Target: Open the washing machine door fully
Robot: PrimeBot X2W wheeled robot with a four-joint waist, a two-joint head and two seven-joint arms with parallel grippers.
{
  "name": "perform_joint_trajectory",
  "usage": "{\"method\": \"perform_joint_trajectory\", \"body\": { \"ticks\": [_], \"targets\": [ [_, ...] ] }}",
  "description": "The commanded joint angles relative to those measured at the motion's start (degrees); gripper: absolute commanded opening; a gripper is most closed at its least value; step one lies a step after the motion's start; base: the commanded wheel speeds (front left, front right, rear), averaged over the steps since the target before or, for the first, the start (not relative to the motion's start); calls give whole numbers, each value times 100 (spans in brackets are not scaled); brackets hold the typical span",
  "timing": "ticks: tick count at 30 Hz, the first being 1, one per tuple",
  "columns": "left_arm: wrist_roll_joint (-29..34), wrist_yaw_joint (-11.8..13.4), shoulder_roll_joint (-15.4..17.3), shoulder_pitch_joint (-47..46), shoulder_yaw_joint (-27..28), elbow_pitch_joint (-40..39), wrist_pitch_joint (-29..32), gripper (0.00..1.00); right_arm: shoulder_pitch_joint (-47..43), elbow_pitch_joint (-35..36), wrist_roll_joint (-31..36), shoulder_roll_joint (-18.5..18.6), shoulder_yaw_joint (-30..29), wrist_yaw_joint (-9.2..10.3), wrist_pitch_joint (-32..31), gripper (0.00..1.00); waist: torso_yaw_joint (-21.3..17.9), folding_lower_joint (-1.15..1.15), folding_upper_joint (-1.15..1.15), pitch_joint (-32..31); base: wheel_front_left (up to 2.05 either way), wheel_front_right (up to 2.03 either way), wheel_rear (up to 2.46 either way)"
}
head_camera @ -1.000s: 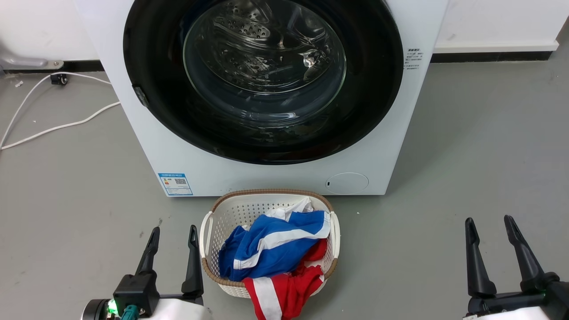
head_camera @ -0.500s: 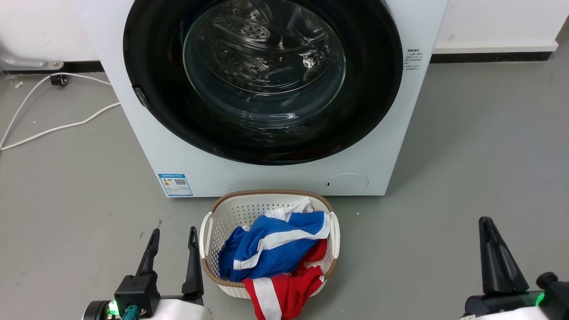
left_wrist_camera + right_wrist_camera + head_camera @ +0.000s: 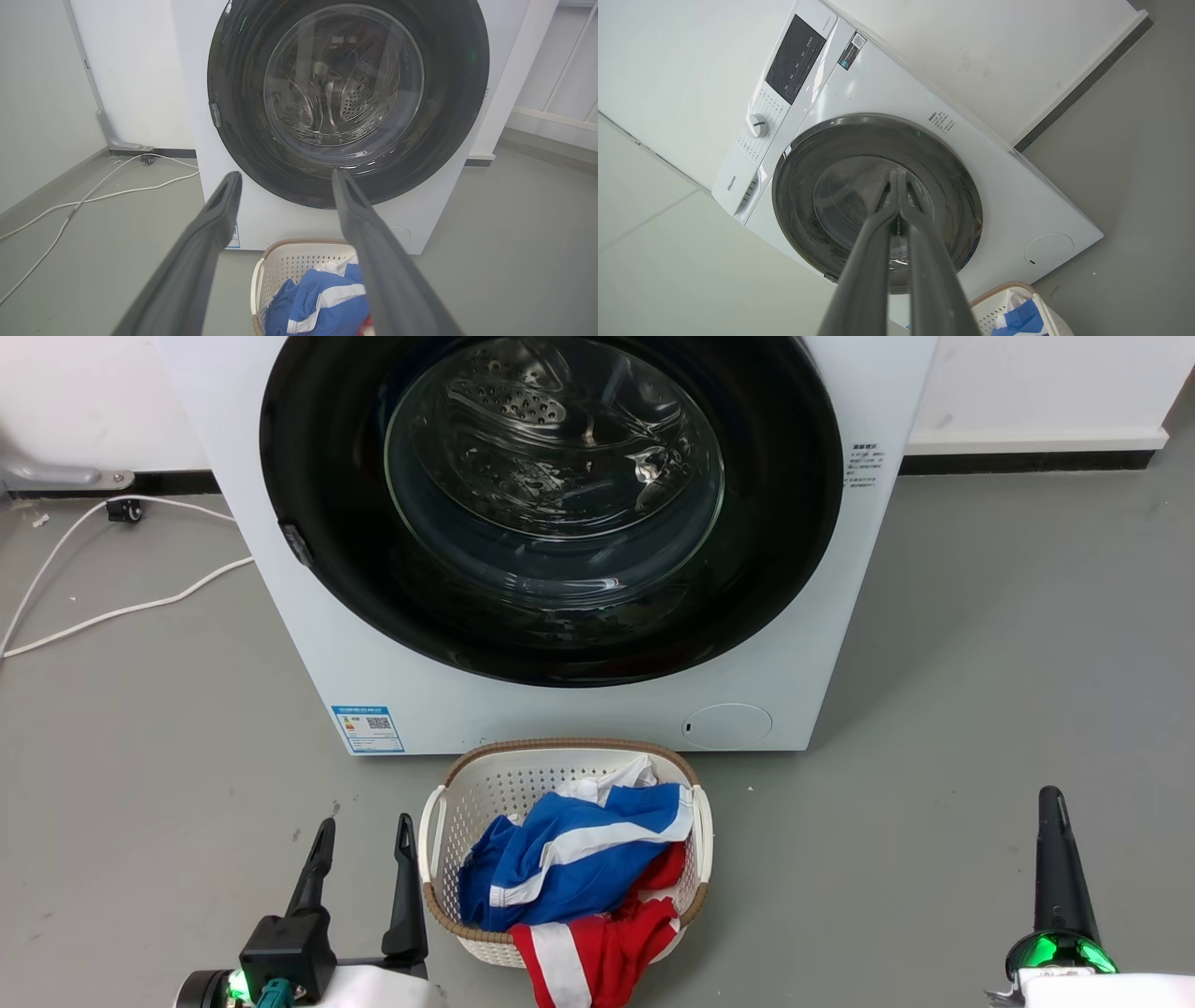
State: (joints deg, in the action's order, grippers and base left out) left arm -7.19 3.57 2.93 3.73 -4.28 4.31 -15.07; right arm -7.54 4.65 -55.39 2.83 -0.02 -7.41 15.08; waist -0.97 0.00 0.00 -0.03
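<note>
The white washing machine (image 3: 523, 719) stands ahead on the grey floor. Its round black-rimmed washing machine door (image 3: 551, 504) lies flat against the front, closed, with a small grey catch (image 3: 297, 543) on its left edge. My left gripper (image 3: 365, 821) is open and low at the left, well short of the machine; in the left wrist view its fingers (image 3: 285, 173) frame the door (image 3: 345, 93). My right gripper (image 3: 1051, 795) is low at the right, turned edge-on. In the right wrist view its fingertips (image 3: 896, 173) touch, shut on nothing, pointing at the door (image 3: 831, 196) from a distance.
A white laundry basket (image 3: 448, 803) with blue, white and red clothes sits on the floor right before the machine, between my grippers. White cables (image 3: 121, 611) trail over the floor at the left. A wall with dark skirting (image 3: 1018, 457) runs behind.
My right gripper has shut and rolled edge-on, shifting a little to the right. The left gripper and the door have not moved. The camera has shifted slightly.
</note>
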Motion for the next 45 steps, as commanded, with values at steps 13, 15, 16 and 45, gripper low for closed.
{"method": "perform_joint_trajectory", "body": {
  "ticks": [13,15,16,45],
  "targets": [
    [-21,37,-3,45,18,-9,-16,100,-237,398,-3351,198,288,-14,-687,0,27,0,0,25,0,0,0],
    [-32,44,-3,56,26,-20,-16,100,-285,425,-3677,211,240,-14,-889,0,29,0,0,31,0,0,0],
    [-36,47,-3,57,32,-21,-16,100,-307,429,-3820,203,200,-14,-969,0,28,0,0,36,0,0,0],
    [264,108,-4,-188,58,-124,-16,100,202,127,-4446,32,-926,-15,-1531,0,245,0,0,302,0,0,0]
  ]
}}
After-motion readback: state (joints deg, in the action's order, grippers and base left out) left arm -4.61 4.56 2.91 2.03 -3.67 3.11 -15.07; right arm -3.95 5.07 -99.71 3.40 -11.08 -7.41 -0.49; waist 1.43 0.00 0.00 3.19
